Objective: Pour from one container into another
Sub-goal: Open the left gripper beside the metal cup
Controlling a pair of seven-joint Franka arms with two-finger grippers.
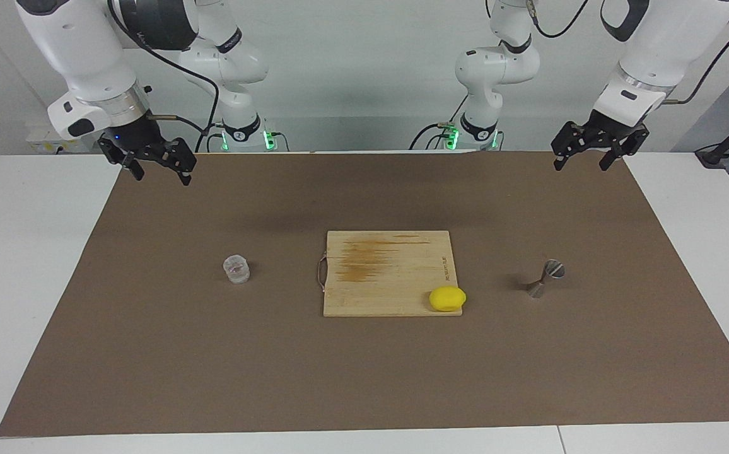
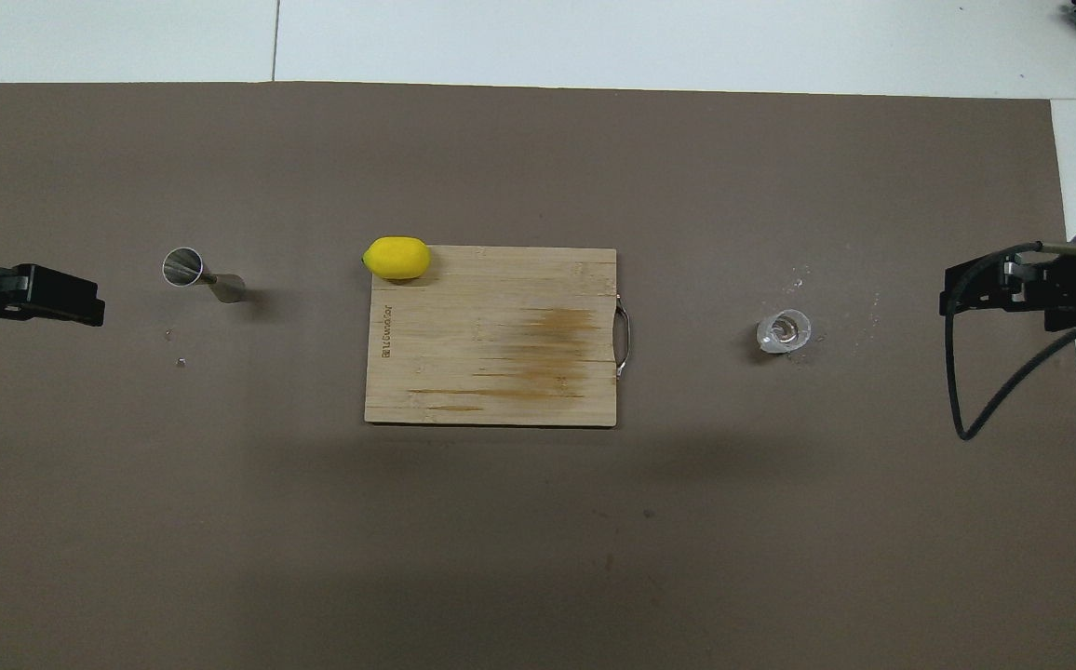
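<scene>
Lemon (image 1: 447, 299) on board (image 1: 390, 272); clear ribbed glass cup (image 1: 236, 269), silver jigger (image 1: 544, 278) upright; left gripper (image 1: 582, 159), right gripper (image 1: 161, 169) released

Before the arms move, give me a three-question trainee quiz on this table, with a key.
1. True or false: the lemon lies on a corner of the cutting board.
2. Which stands toward the left arm's end of the table? A) glass cup B) jigger C) lemon
3. Fill in: the left gripper and right gripper hang above the brown mat, fingers ____, holding nothing.

Key: 1 true; 2 B; 3 open.
</scene>
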